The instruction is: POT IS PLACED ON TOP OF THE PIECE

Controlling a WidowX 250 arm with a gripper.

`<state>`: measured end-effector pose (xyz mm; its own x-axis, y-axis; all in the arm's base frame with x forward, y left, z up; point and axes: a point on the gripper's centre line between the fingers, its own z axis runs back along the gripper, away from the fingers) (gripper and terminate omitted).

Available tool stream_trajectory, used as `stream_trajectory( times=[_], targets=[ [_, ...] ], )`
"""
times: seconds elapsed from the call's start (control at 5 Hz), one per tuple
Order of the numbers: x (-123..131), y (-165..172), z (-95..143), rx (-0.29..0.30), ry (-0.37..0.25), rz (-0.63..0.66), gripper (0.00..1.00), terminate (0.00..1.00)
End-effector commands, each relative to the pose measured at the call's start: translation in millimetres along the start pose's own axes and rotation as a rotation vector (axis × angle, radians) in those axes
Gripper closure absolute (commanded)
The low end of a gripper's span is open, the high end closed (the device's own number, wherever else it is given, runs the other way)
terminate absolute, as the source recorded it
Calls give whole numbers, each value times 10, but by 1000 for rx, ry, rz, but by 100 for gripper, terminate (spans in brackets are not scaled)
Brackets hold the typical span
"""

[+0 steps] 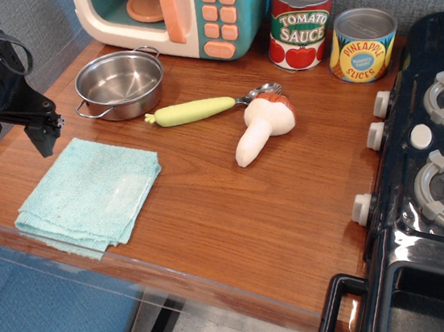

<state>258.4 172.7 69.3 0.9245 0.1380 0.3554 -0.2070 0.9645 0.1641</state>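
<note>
The pot [120, 84] sits empty and upright on the bench [235, 205], just in front of the toy microwave [179, 13], with one wire loop handle toward me on the left and the other at the back right. I judge it light and rigid, but its polished steel will be slick, so I would not trust a pinch on the curved wall. I would rather take the rim with one finger inside and one outside, or hook the near handle, though that thin loop may let the pot swing.

The piece [88, 194] lies folded flat near the front left edge, close to the pot. It is soft, so the pot should settle on it without sliding, though the cloth may bunch if I drag across it.

My claw [44, 133] hangs to the left of the pot, holding nothing; from this angle I cannot tell whether its fingers are apart or together.

Just right of the pot lie a spoon [207, 107] with a green handle and a toy mushroom [264, 127]; two cans stand farther back.
</note>
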Motion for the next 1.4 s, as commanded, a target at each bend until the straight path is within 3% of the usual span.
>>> stream_trajectory(
  times=[0.0, 0.6, 0.8, 1.2],
  targets=[
    [0, 0, 0, 0, 0, 0, 0, 0],
    [981, -353, 3, 4, -25, 106, 0, 0],
    [1188, -525, -104, -3, -13, 114, 0, 0],
    [1249, -844, -378, -23, 44, 112, 0, 0]
  ],
)
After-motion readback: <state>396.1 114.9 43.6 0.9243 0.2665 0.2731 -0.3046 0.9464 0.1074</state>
